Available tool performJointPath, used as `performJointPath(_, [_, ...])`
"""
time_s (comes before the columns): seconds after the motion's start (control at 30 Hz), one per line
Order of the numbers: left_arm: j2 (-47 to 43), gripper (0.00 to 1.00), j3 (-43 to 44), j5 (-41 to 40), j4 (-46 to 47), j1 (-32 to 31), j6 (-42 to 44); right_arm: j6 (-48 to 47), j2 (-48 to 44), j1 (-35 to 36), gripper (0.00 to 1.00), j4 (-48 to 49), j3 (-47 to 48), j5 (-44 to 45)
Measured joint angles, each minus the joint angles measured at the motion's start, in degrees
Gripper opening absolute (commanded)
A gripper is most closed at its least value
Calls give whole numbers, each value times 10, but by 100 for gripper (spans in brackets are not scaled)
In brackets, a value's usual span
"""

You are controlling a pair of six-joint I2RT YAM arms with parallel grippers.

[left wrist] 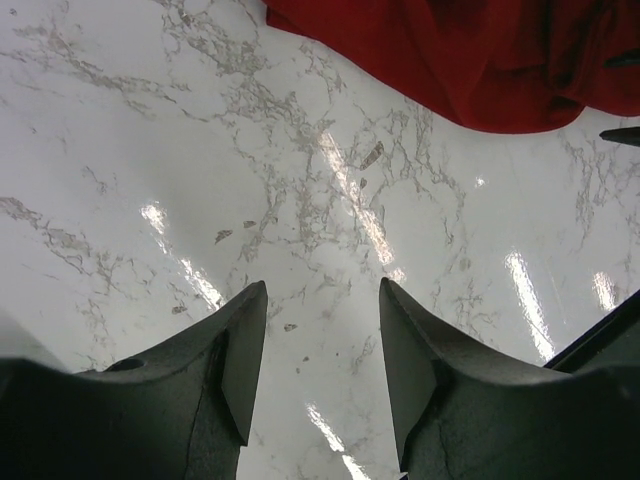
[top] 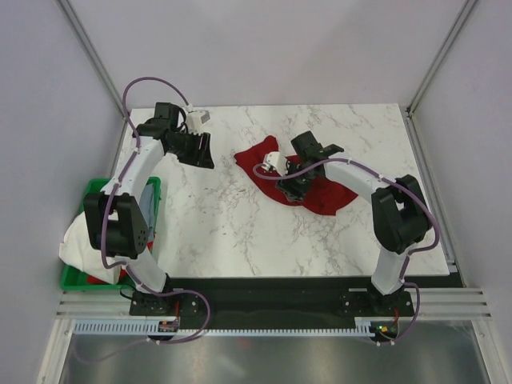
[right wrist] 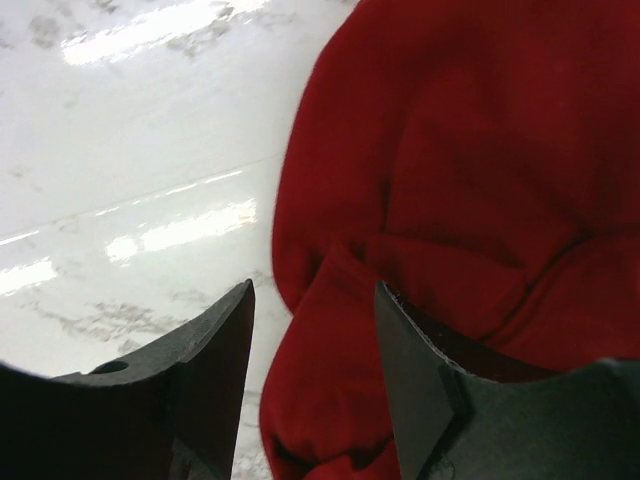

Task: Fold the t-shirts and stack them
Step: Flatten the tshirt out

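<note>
**benchwatcher:** Nearest the lens in the left wrist view, the left end effector (left wrist: 322, 285) is seen with its dark fingers (left wrist: 190, 390) spread apart. Nothing is held between them, and only glossy marble bench (left wrist: 150, 150) is underneath. The right end effector (right wrist: 313, 285) is held open too and isn't clamped on anything, but it's parked right over the edge of the red t-shirt (right wrist: 480, 170).

**foldfan:** So what's expected to go wrong from here?

**benchwatcher:** Mostly a bad pinch, I'd guess. The cloth under the right fingers is doubled over, so two layers could easily get grabbed instead of one. Then the shirt would be lifted as a lump rather than opened out. The bench also looks slick, so the whole heap could just be dragged along if it's pulled from one side. The left end effector is well apart from the shirt, so nothing is pinned down on that side yet.

**foldfan:** And how's the shirt itself looking?

**benchwatcher:** It's crumpled. From the top camera it's spotted toward the far middle-right of the bench, bunched into an uneven wedge with one corner poking left. Deep folds and shadowed creases are visible, and no sleeve or neckline can be made out for sure. No folding has been started, by the look of it. A white cloth (top: 78, 240), probably another tee, is draped over the green bin (top: 74, 278) off the bench's left edge.
</note>
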Motion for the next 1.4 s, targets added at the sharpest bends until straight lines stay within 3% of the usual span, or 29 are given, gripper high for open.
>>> performJointPath(0.23, [-4, 57, -10, -1, 2, 9, 0, 0, 46, -3, 59, 10, 58, 15])
performJointPath(0.73, [1, 57, -10, -7, 2, 10, 0, -11, 72, -3, 55, -6, 61, 38])
performJointPath(0.9, [1, 57, -10, -13, 2, 10, 0, -14, 91, -3, 31, -7, 61, 46])
performJointPath(0.93, [1, 57, -10, -13, 2, 10, 0, -15, 94, -3, 18, -8, 62, 48])
performJointPath(1.0, [1, 57, -10, -14, 2, 10, 0, -16, 95, -3, 3, -10, 63, 50])
performJointPath(1.23, [2, 57, -10, -13, 2, 10, 0, -16, 70, -3, 0, -42, 114, 67])
performJointPath(1.4, [24, 58, 9, -13, 2, 10, 0, -16, -16, -3, 0, -50, 218, 93])
